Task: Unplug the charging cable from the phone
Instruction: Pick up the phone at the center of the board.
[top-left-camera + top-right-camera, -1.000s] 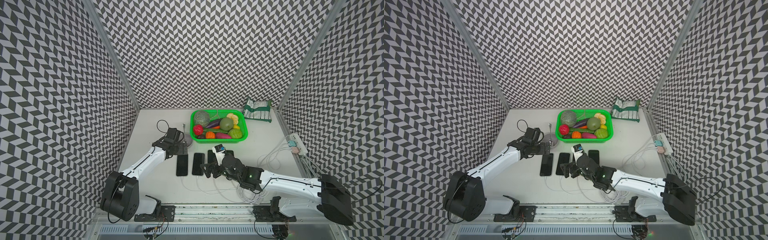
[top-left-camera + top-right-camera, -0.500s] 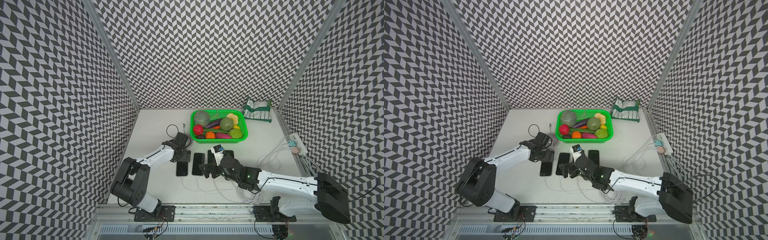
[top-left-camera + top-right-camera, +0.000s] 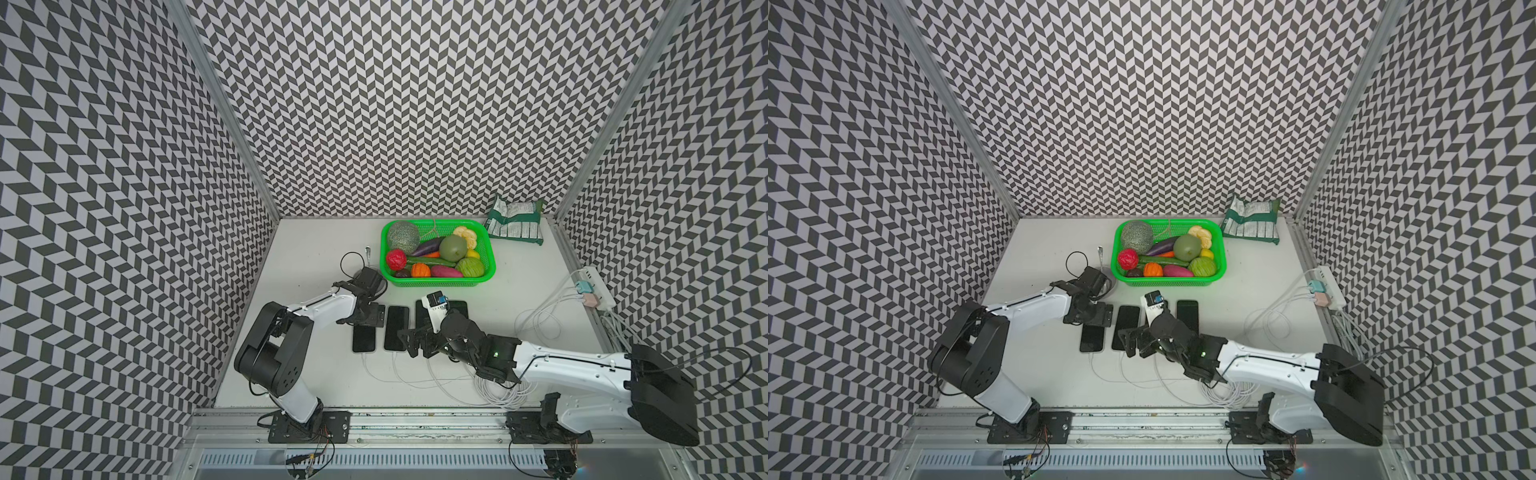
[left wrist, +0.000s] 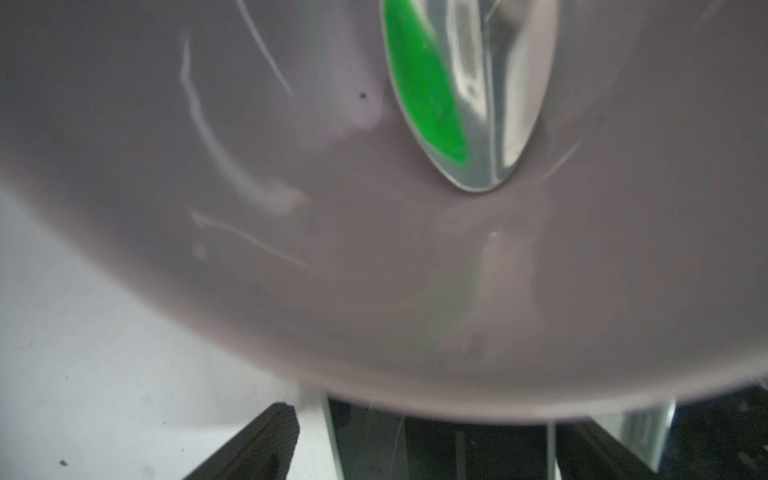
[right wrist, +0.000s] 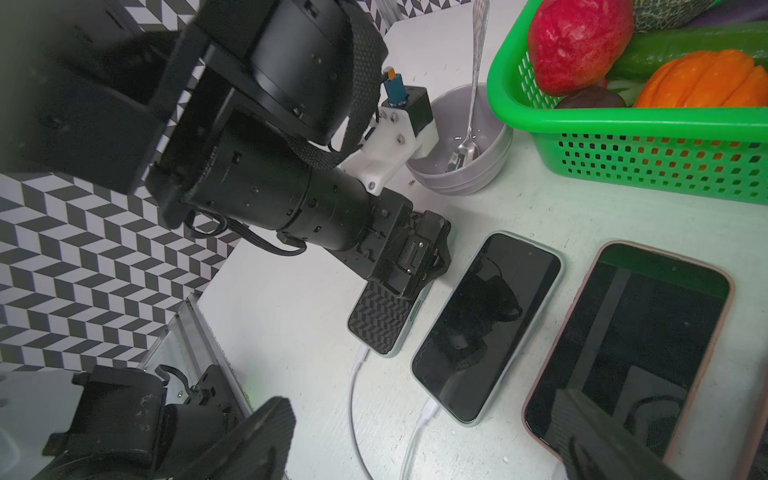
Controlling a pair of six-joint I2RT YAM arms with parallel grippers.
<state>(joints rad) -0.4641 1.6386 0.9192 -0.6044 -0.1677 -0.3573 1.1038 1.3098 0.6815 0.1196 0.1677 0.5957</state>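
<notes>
in a row on the white table [image 3: 316, 266], just on the near side of the green basket [image 3: 438, 283], screens up: end phone [image 3: 364, 340] off the basket's left near corner, next phone [image 3: 395, 328] beside it, then pink-cased phone [image 5: 623, 353] and fourth phone [image 3: 459, 309] straight in front of the basket, both partly hidden under the right arm.

white charging cable [image 5: 360, 361] plugged into the end phone's edge farthest from the basket. second cable [image 5: 428, 411] likewise in the next phone.

left gripper [image 3: 369, 321] low over the end phone's basket-side end, jaws spread wide, nothing grasped. contact with the screen impossible to tell.

right gripper [image 3: 415, 344] farther from the basket, by the next phone's plugged end, jaws released and empty. plug framed between the spread fingers [image 5: 266, 436] in the right wrist view; gripper well above the table.

grey bowl [image 5: 478, 183] just beside the basket's left near corner, spoon [image 5: 472, 104] inside, bowl filling most of the left wrist view.
</notes>
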